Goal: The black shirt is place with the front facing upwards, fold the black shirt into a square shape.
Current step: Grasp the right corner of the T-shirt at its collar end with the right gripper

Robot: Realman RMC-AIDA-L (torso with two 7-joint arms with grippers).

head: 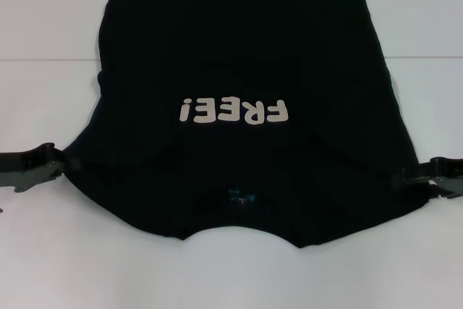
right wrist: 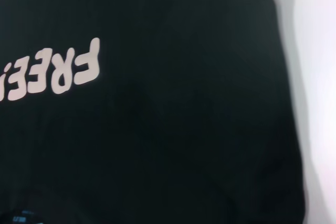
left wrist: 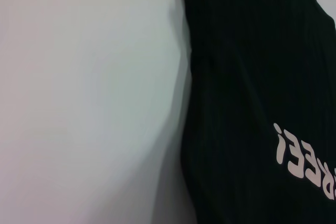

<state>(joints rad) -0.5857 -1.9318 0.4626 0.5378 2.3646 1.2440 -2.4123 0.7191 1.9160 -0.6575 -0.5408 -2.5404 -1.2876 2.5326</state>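
White tabletop (head: 58, 12) carries one black shirt (head: 246, 56), front up, its "FREE!" lettering (head: 234, 110) and blue neck label (head: 243, 198) lying between two grippers. At the shirt's left edge sits the left gripper (head: 56, 163), at its right edge the right gripper (head: 423, 179); whether either claw is closed on the cloth cannot be told.

Looks like a lab or test bench: plain white table (head: 58, 19), bare and evenly lit, with nothing homely in view besides one shirt (head: 246, 48).
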